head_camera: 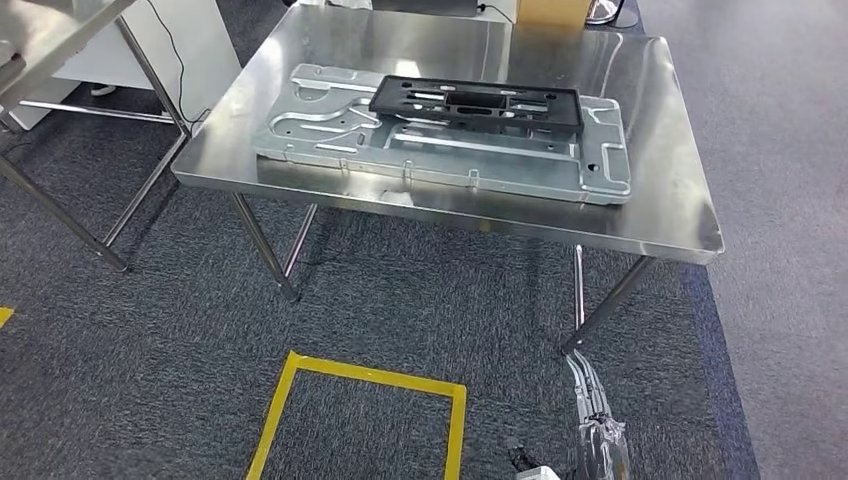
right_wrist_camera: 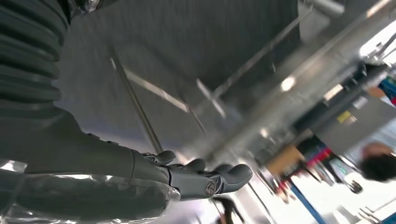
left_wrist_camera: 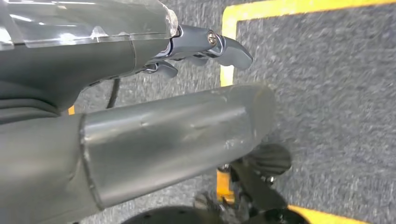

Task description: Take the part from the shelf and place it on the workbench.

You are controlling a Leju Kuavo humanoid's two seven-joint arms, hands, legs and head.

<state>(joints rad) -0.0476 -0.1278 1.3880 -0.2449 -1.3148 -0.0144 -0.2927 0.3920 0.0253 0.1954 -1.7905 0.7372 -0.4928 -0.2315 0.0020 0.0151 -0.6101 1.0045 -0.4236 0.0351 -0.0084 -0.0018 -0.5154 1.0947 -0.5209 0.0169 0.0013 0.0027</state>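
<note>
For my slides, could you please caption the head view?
Black part lying on a silver metal panel atop the steel workbench, yellow floor tape marked in front.

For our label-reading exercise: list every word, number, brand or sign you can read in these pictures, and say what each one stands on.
No text can be read.
Yellow label on a grey cabinet, right wrist view: too blurred to read.
Black part and metal plate on the workbench: no markings visible.
Yellow floor tape: a plain outline, no lettering.
</note>
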